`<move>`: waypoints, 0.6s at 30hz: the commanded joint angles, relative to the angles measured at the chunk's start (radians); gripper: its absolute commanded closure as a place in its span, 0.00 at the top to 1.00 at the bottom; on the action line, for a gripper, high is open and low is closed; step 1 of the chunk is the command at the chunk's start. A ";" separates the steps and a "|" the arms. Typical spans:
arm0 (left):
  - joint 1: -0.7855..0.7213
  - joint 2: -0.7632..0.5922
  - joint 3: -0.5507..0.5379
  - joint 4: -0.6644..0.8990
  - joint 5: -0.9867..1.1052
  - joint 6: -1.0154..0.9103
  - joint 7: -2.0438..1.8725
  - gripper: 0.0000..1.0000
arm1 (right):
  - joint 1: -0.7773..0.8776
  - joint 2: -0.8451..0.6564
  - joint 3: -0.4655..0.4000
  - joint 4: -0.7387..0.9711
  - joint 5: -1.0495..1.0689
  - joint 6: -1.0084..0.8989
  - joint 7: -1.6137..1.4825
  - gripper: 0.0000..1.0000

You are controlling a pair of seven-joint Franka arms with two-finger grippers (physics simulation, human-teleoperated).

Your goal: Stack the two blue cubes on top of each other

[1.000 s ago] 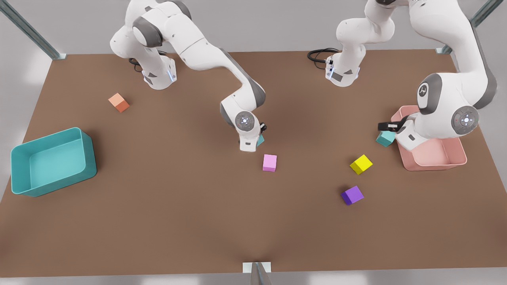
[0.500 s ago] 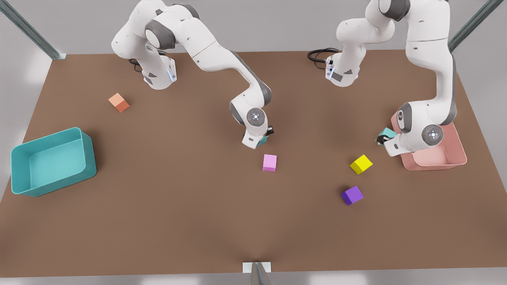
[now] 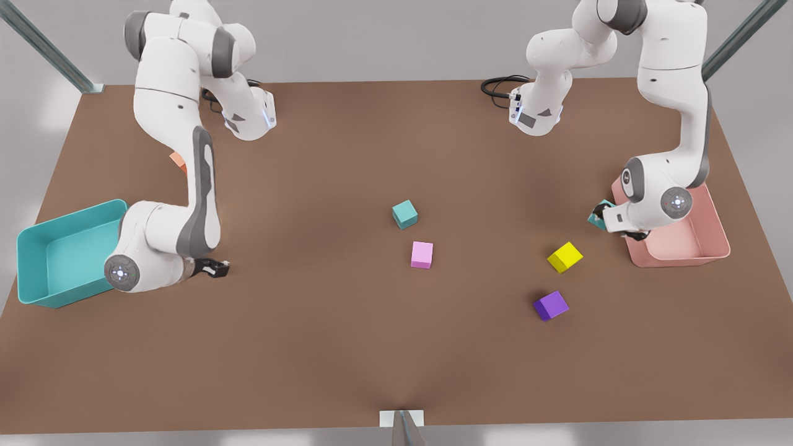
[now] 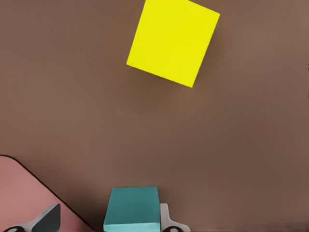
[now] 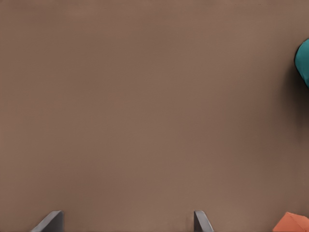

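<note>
One blue cube [image 3: 404, 214] rests free on the brown table near its middle. The other blue cube [image 3: 601, 207] [image 4: 132, 208] sits against the pink bin's corner at the front view's right. My left gripper [image 3: 598, 215] [image 4: 107, 220] is down over it with its jaws open; one finger touches the cube's side and the other stands well off it. My right gripper [image 3: 222, 267] [image 5: 126, 220] hangs open and holds nothing, beside the teal bin at the front view's left.
A pink cube [image 3: 422, 254] lies just in front of the middle blue cube. A yellow cube [image 3: 564, 256] [image 4: 173, 41] and a purple cube [image 3: 551, 305] lie near the pink bin [image 3: 712, 254]. An orange cube [image 3: 178, 160] peeks out behind the right arm. The teal bin [image 3: 37, 297] stands at the left edge.
My right arm has left the middle blue cube and swung away to the teal bin, leaving the cube uncovered. My left gripper has settled lower at the cube by the pink bin.
</note>
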 commanded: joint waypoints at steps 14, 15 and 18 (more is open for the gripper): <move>-0.020 0.019 0.002 -0.038 0.001 0.008 -0.330 1.00 | -0.367 -0.484 0.572 0.100 -0.395 -0.350 -0.435 1.00; -0.018 0.024 0.002 -0.038 0.001 0.010 -0.330 1.00 | -0.367 -0.481 0.572 0.100 -0.396 -0.352 -0.435 1.00; -0.009 0.032 0.002 -0.037 0.007 0.011 -0.328 1.00 | -0.367 -0.474 0.572 0.103 -0.395 -0.352 -0.435 1.00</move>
